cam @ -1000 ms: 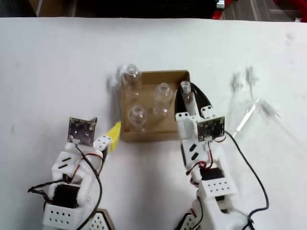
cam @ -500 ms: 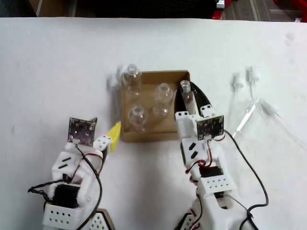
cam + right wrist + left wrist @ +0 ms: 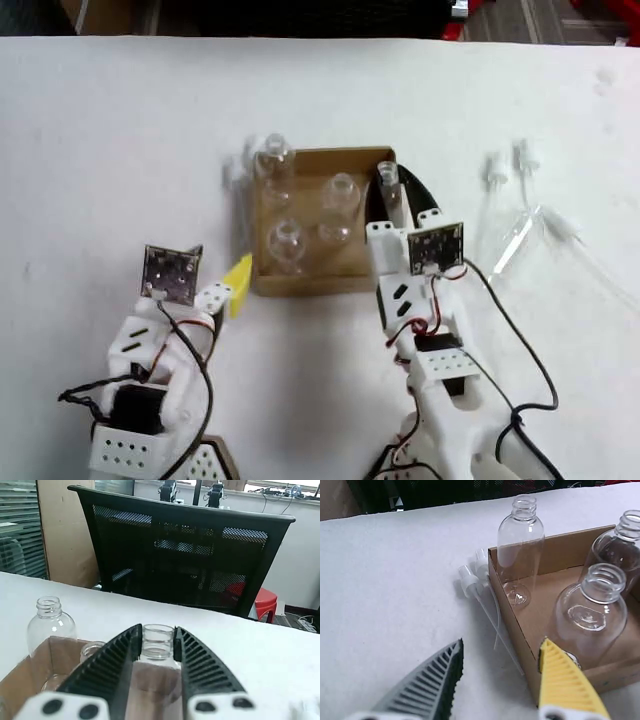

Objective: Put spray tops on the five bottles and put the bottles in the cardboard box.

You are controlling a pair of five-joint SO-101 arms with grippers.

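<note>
Standing upright in the cardboard box (image 3: 320, 280) are three clear bottles (image 3: 286, 243), all with bare, open necks. The right gripper (image 3: 156, 630) is clamping a fourth clear bottle (image 3: 157, 641) by its neck at the box's far right corner. The left gripper (image 3: 501, 646) is hovering with fingers spread wide at the box's near left corner. Two white spray tops (image 3: 471, 573) are lying just left of the box, and three more spray tops (image 3: 508, 166) are lying to its right.
</note>
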